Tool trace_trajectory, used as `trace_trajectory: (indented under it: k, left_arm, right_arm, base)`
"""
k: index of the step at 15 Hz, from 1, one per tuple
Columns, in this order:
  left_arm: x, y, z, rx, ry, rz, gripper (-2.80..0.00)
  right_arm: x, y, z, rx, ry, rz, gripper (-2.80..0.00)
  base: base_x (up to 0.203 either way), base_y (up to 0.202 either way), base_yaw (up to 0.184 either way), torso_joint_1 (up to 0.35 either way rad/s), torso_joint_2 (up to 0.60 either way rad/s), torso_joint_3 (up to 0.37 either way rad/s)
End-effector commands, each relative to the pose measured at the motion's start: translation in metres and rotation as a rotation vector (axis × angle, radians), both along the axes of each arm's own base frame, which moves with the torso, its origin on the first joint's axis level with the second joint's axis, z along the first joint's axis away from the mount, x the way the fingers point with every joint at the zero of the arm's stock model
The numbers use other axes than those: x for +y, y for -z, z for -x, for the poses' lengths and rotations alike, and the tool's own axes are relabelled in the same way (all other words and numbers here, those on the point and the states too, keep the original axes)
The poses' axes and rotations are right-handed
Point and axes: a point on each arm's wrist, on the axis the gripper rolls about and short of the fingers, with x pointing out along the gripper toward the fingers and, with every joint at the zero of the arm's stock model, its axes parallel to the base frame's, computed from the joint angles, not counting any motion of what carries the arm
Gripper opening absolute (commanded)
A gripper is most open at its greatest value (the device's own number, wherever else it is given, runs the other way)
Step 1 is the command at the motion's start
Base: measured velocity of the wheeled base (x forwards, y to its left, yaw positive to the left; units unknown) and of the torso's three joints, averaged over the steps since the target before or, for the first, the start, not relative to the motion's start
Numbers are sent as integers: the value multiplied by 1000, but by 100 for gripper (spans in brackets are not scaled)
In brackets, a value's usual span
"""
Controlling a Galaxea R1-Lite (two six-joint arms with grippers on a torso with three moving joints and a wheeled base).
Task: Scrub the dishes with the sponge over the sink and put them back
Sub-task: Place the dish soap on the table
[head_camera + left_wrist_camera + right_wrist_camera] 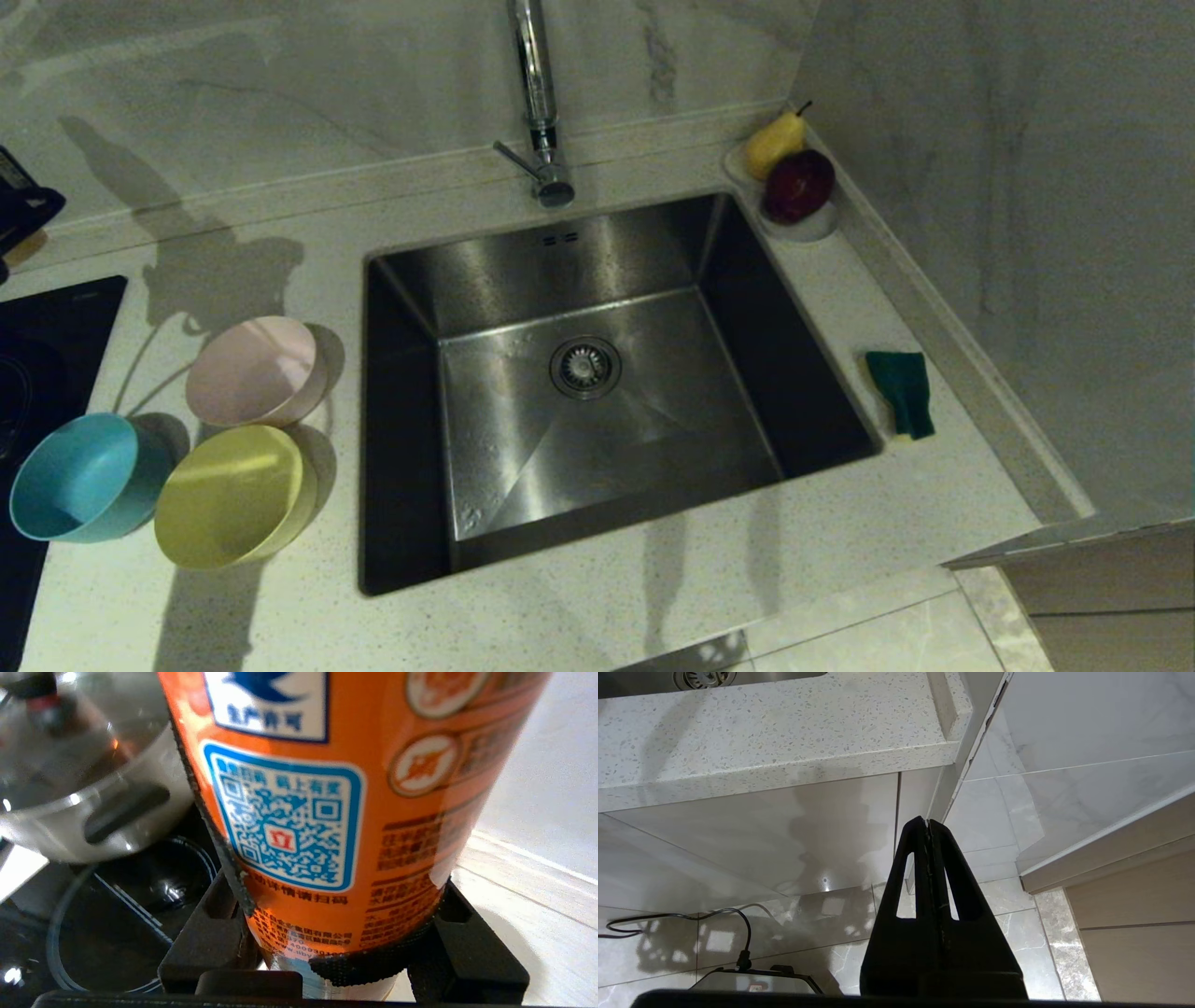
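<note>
Three bowls stand upright on the counter left of the sink [653, 439]: pink [257, 371], teal [79, 476] and yellow [233, 495]. The green sponge [901, 392] lies on the counter to the right of the basin. In the left wrist view my left gripper [334, 891] is shut on an orange labelled bottle [327, 788] wrapped with a black strap, near the cooktop. My right gripper [927, 823] hangs shut and empty in front of the counter edge, parked.
A chrome faucet [537, 103] stands behind the basin. A white dish [822, 224] holding a pear and a red apple sits at the back right corner. A black cooktop [37, 355] lies at far left, with a steel pot [70, 779] under a glass lid.
</note>
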Motion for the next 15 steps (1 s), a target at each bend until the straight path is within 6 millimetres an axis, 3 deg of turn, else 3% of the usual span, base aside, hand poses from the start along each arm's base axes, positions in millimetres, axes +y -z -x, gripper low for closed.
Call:
trace_trajectory:
  k: [1,9,15]
  left_arm:
    - [14,36,-39,5,-33,10,-280]
    - [32,82,-96,-68,-110,-85,-280]
    - [39,97,-115,-78,-184,-98,-280]
  right_arm:
    - [0,0,0,1,0,0,-280]
    - [0,0,0,2,0,0,-280]
    - [0,0,0,1,0,0,-280]
  base:
    - [0,0,0,0,0,0]
    - [0,0,0,0,0,0]
    - [0,0,0,0,0,0]
